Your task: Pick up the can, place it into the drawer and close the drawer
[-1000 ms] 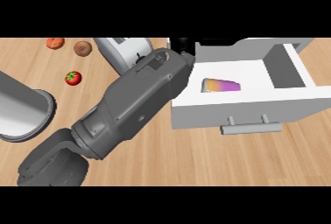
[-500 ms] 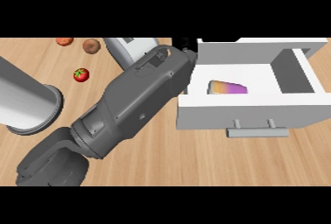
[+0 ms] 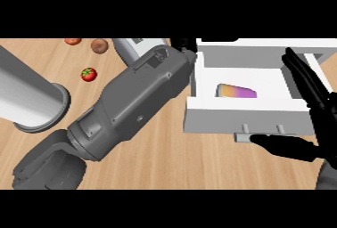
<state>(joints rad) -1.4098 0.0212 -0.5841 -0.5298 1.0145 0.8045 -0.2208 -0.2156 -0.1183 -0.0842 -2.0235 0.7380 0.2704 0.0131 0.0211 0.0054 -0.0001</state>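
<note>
The can (image 3: 236, 91), orange and purple, lies on its side inside the open white drawer (image 3: 247, 121). My right hand (image 3: 314, 95) shows at the right edge, open, with straight fingers along the drawer's right wall. Its thumb (image 3: 286, 146) lies just below the drawer's front, beside the handle (image 3: 262, 135). My left forearm (image 3: 132, 102) crosses the middle of the view from the lower left. Only a black sliver of my left hand (image 3: 185, 44) shows, at the drawer's far left corner, and the forearm hides the rest.
A large grey cylinder (image 3: 30, 95) stands on the wooden counter at the left. A red tomato (image 3: 88, 74) and two brownish round items (image 3: 99, 45) sit at the far left. A grey and white object (image 3: 133, 46) peeks out behind my left forearm.
My right hand has come into view at the right, beside the drawer. The drawer and the counter's objects have shifted a little in the view. The can still lies in the drawer.
</note>
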